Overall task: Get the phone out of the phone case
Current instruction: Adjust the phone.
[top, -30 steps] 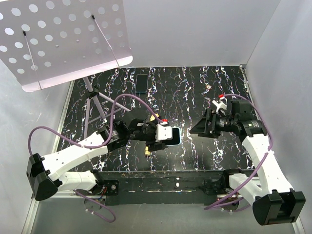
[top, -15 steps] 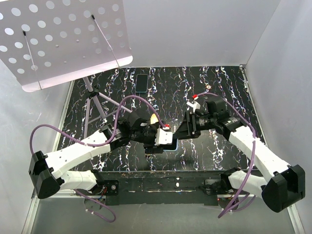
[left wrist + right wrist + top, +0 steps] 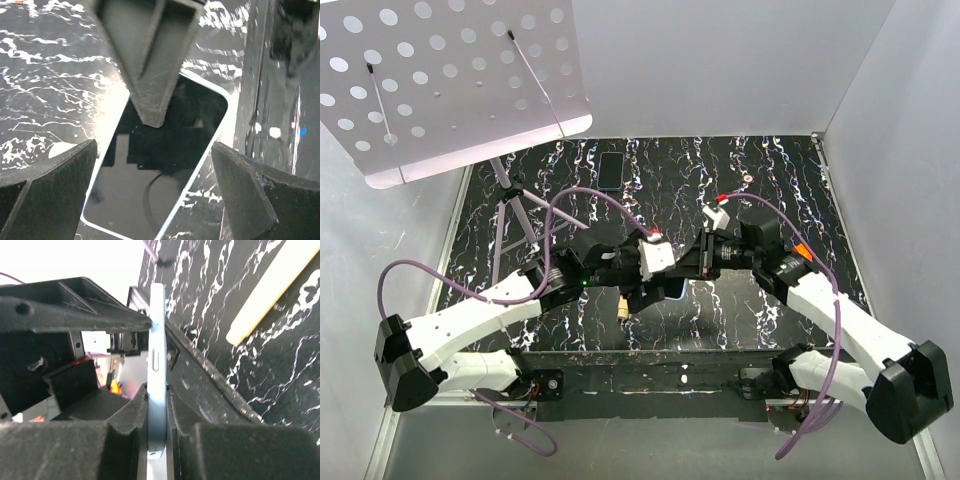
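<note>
Gripping the phone case [image 3: 156, 340] edge-on, the right tool [image 3: 157, 396] is clenched across its thin pale-blue rim. The phone [image 3: 150, 185] is seated inside, dark screen showing, and is held between the two arms over the near part of the tabletop [image 3: 720, 190]; it is lifted clear of the surface. The left tool [image 3: 154, 146] stands released, its fingers wide on either side of the case and clear of it. With one pinch at one end, the cased phone could pivot or slip, and a clamp squeezing case and phone together would likely keep them from parting. A right finger reaches between the left fingers, so closing the left tool risks a clash. The black rail [image 3: 660, 375] at the near edge is just beside, and a tan stick [image 3: 621, 311] lies close. Open room lies toward the far side, where a second phone [image 3: 611, 170] sits well apart; tripod legs [image 3: 515, 215] crowd the left.
</note>
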